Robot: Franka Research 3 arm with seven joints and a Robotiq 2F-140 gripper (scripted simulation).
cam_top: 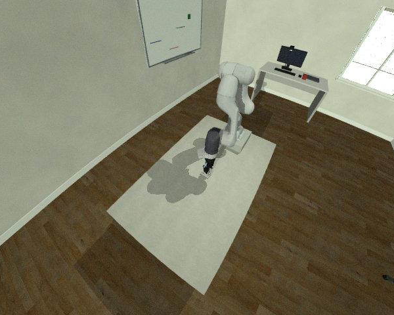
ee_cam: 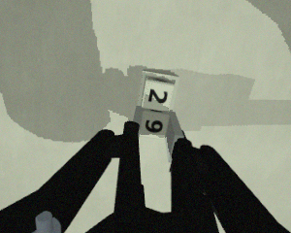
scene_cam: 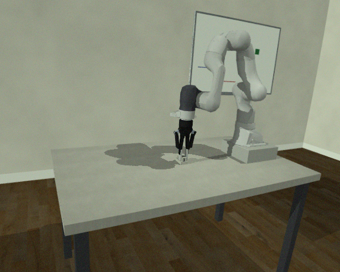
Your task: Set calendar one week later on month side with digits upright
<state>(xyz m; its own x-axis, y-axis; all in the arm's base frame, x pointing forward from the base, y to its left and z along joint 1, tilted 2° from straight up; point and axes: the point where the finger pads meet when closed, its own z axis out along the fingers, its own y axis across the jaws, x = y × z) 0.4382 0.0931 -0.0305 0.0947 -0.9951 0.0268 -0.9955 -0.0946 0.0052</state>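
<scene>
The small white tray (cam_top: 207,176) (ee_cam: 159,73) is on the table. In the wrist view two cubes sit side by side in it: the far cube (ee_cam: 157,94) shows a 2 on top and the near cube (ee_cam: 153,123) a 9. Both digits look turned sideways in that view. A dark 1 shows on a side face of a cube (scene_cam: 183,160) in the exterior view; the month's name cannot be read. My gripper (cam_top: 205,173) (scene_cam: 183,155) (ee_cam: 153,119) points straight down, its fingers low at both sides of the near cube, apparently shut on it. The fingertips partly hide the tray's near end.
The tray is on the pale table (cam_top: 190,230) (scene_cam: 152,193), in front of the arm's base (scene_cam: 253,152). The arm's shadow falls around the tray. A whiteboard (cam_top: 170,20) hangs on the wall. A desk (cam_top: 275,73) with a monitor (cam_top: 292,56) is behind the arm.
</scene>
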